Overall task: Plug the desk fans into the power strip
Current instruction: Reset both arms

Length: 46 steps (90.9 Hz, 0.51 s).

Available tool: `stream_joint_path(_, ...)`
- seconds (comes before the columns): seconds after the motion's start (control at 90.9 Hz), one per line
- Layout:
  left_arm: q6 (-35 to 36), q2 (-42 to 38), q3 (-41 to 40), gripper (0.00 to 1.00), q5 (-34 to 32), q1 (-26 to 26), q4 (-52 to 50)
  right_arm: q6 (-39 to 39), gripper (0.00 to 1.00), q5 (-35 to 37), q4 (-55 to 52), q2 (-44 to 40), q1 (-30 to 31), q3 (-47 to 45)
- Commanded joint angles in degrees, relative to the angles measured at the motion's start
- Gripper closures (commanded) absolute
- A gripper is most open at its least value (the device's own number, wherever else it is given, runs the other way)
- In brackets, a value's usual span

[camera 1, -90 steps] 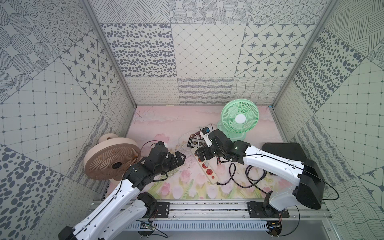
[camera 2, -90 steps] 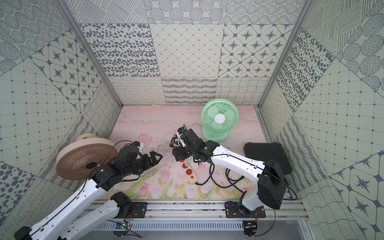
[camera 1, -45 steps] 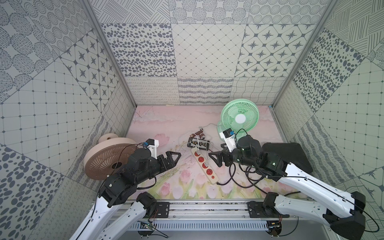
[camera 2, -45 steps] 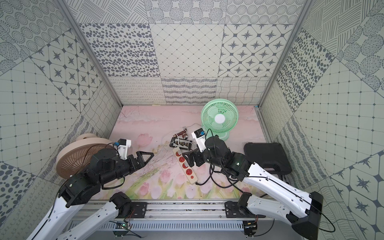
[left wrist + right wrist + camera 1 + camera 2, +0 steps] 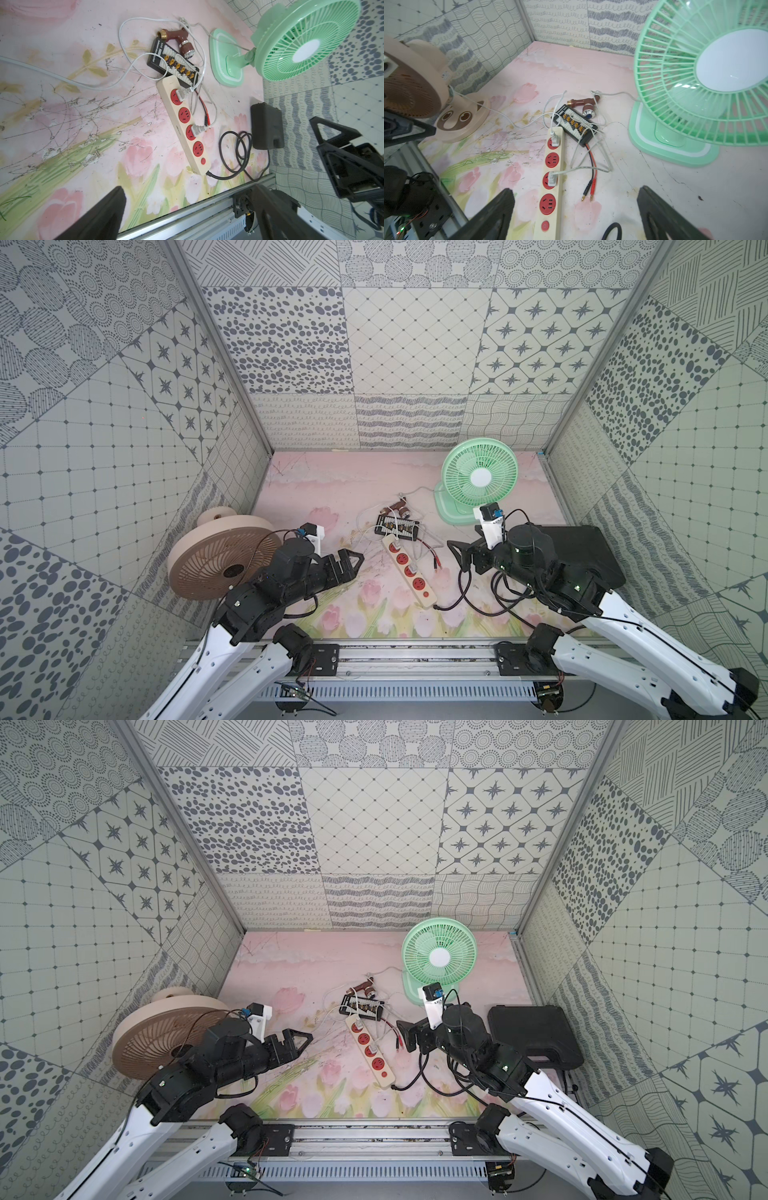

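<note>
Your left pincer (image 5: 347, 564) and right pincer (image 5: 463, 558) are both hanging wide open and holding nothing. The power strip (image 5: 409, 572) is lying on the worktop (image 5: 316, 497) between them, nearer the right one and touching neither. It is sitting slantwise around the middle of the front half, its red button end pointing toward the front edge. White plugs are sitting in its farthest socket and in its third, while the other two sockets are showing bare.

The green fan (image 5: 478, 479) is standing upright toward the back right. The beige fan (image 5: 220, 562) is standing at the left edge, beside your left arm. A small black board (image 5: 397, 526) is touching the strip's far end, with a brown tap fitting (image 5: 401, 508) just behind it. Thin white cords are looping over both; I cannot trace which fan each one is serving.

On the right pincer's side, red and black leads (image 5: 588, 182) are lying just beside the strip. The strip's black cord (image 5: 234, 153) is coiling toward the black case (image 5: 582, 556) at the right edge.
</note>
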Motion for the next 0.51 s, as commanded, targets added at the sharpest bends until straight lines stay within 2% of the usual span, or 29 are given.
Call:
stream_joint_path(0.0,3.91,5.35,-3.5,0.0,-5.72,1.17,9.23,-1.57,0.03,-2.65,1.86,0.98,-5.53,-1.77)
stream_joint_path(0.143,7.57,13.51,-5.44,0.01,-9.92,1.15,15.78,-1.7,0.03,-5.65,6.35,0.78,-13.68,-5.45)
stream_joint_path(0.253,11.9,20.02,-5.47,0.0,-14.19,1.21,20.26,-0.58,0.03,-10.0,10.57,-0.12,-22.15,-9.15)
stream_joint_path(0.495,24.93,34.01,0.77,0.01,-23.69,1.28,23.92,0.7,0.03,-16.28,19.69,-2.59,-37.93,-14.75)
